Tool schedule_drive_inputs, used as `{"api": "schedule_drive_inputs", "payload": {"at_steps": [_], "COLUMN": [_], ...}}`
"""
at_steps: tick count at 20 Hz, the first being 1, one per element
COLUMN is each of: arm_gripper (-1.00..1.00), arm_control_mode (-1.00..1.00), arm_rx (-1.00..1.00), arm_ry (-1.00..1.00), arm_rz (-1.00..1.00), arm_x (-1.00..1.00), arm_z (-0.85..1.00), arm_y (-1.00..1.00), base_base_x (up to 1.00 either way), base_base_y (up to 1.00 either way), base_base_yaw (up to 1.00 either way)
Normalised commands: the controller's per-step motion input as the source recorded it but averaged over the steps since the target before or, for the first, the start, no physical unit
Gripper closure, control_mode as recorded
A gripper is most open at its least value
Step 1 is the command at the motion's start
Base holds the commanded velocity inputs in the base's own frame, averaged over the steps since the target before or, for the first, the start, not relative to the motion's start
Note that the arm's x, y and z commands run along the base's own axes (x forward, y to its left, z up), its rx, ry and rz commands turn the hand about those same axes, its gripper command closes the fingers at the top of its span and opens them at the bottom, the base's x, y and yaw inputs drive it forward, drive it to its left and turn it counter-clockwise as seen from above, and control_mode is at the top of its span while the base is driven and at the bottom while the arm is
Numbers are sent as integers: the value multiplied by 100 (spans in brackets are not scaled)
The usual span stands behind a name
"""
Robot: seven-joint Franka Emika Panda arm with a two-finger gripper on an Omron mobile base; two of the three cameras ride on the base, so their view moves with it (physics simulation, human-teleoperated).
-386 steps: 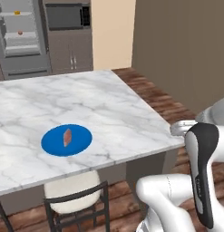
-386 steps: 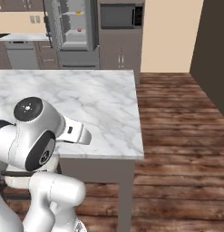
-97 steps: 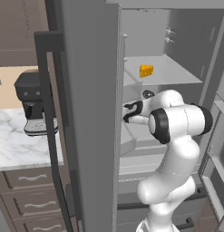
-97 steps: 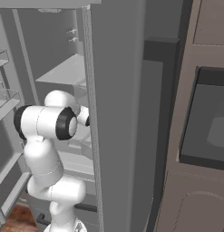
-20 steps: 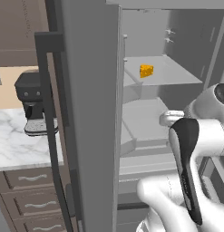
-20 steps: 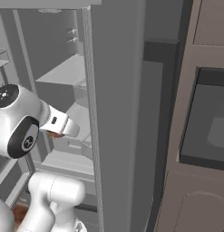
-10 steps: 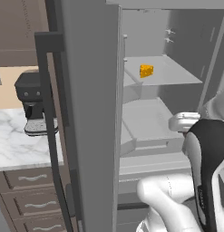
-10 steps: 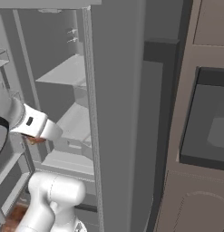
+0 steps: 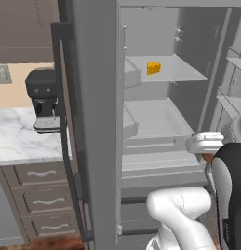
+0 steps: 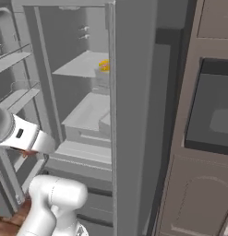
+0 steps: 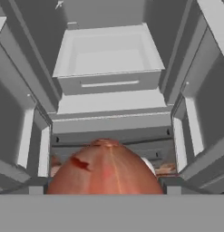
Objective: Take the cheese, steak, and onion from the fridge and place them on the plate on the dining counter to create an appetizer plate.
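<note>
Your gripper (image 11: 104, 192) is closed on the onion (image 11: 104, 167), a reddish-brown ball that sits between the finger tips at the bottom of the hand view. Ahead of it the fridge (image 11: 109, 68) stands open, with a pale drawer (image 11: 106, 61) straight beyond the onion and door shelves on either side. In the left base view, the cheese (image 9: 153, 68) rests on an upper shelf (image 9: 161, 73), well above and beyond your gripper.
</note>
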Motion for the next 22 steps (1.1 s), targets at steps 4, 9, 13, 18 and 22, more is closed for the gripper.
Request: {"api": "schedule_drive_inputs", "payload": {"at_steps": [4, 9, 13, 18, 22], "arm_gripper": [100, 100, 100, 100, 100], "arm_control_mode": [100, 100, 100, 100, 100], "arm_rx": [0, 0, 0, 0, 0], "arm_ry": [0, 0, 0, 0, 0], "arm_rz": [0, 0, 0, 0, 0], "arm_x": [0, 0, 0, 0, 0], "arm_z": [0, 0, 0, 0, 0], "arm_y": [0, 0, 0, 0, 0], "base_base_x": [-83, -68, -61, -32, -4], "base_base_y": [0, -24, -80, -96, -100], "base_base_yaw": [7, 1, 0, 0, 0]}}
